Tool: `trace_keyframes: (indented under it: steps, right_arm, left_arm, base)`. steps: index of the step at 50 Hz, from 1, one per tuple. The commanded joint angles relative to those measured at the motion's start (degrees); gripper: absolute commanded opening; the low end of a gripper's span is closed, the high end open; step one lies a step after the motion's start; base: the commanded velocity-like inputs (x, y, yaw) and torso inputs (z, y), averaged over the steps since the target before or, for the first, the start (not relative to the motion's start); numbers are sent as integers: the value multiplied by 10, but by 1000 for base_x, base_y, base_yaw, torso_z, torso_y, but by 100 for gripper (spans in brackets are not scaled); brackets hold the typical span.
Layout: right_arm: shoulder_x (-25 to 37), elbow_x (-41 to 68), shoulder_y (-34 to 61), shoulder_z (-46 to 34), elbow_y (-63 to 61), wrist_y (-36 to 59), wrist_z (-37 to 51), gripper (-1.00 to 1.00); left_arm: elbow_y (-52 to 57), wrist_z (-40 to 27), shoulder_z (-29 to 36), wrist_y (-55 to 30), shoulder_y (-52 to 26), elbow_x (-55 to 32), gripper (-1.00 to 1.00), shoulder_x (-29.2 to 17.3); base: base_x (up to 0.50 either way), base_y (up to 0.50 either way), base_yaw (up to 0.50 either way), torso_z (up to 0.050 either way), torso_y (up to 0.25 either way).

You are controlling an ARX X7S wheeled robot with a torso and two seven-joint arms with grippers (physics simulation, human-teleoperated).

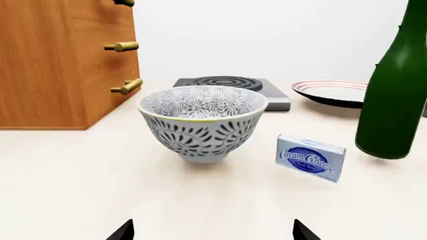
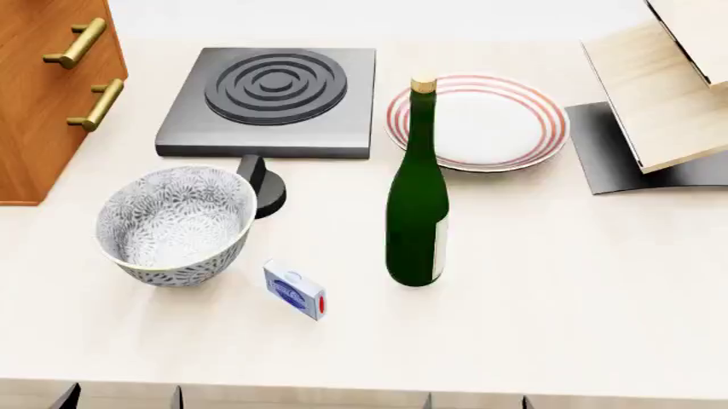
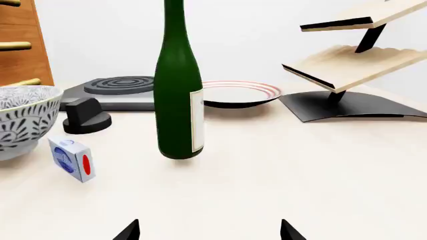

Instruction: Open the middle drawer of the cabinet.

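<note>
You are looking down at a pale table (image 2: 546,281) where a patterned bowl (image 2: 173,223) is sitting upright near the front left; its grey-and-white leaf-patterned inside is showing nothing in it from either the head view or the left wrist view. Just beside it a small blue-and-white box (image 2: 295,290) is standing on edge, and its face is reading "Cream Cheese" in script in the left wrist view, with smaller print below that is too fine to read; one end is carrying a red dot. A green bottle (image 2: 418,200) is standing upright right of the box, corked, with a pale label whose text you cannot make out. Behind it a white plate (image 2: 478,122) with red rim stripes is lying bare, next to a dark single-burner stove (image 2: 273,100) with its knob (image 2: 262,186) sticking out toward the bowl. A pale wooden rack (image 2: 660,85) is standing at the far right. The cabinet (image 2: 40,111) is sitting at the table's far left corner, well away from both arms, and the middle drawer (image 1: 103,47) is sitting flush and closed, its brass handle (image 1: 121,47) untouched. Your left gripper (image 1: 212,231) and right gripper (image 3: 209,231) are each showing only two dark fingertips spread wide apart low over the near table edge, holding nothing.
</note>
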Motion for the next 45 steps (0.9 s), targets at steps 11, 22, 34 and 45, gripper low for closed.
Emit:
trace_keyframes:
  steps: [11, 22, 34, 45]
  right_arm:
    - [29, 18, -63, -25, -186, 1, 46, 100]
    - [50, 70, -132, -11, -396, 19, 59, 100]
    - [67, 110, -183, -5, -501, -10, 64, 100]
    - [75, 114, -191, -9, -526, -9, 80, 100]
  left_arm:
    - [188, -60, 27, -86, 40, 4, 100, -27]
    - [382, -83, 64, -159, 81, 25, 100, -37]
    - [516, -106, 89, -208, 104, 50, 100, -48]
    - [530, -115, 99, -208, 105, 49, 100, -59]
  base:
    - [0, 0, 0, 0, 0]
    - [0, 0, 0, 0, 0]
    - [0, 0, 0, 0, 0]
    - [0, 0, 0, 0, 0]
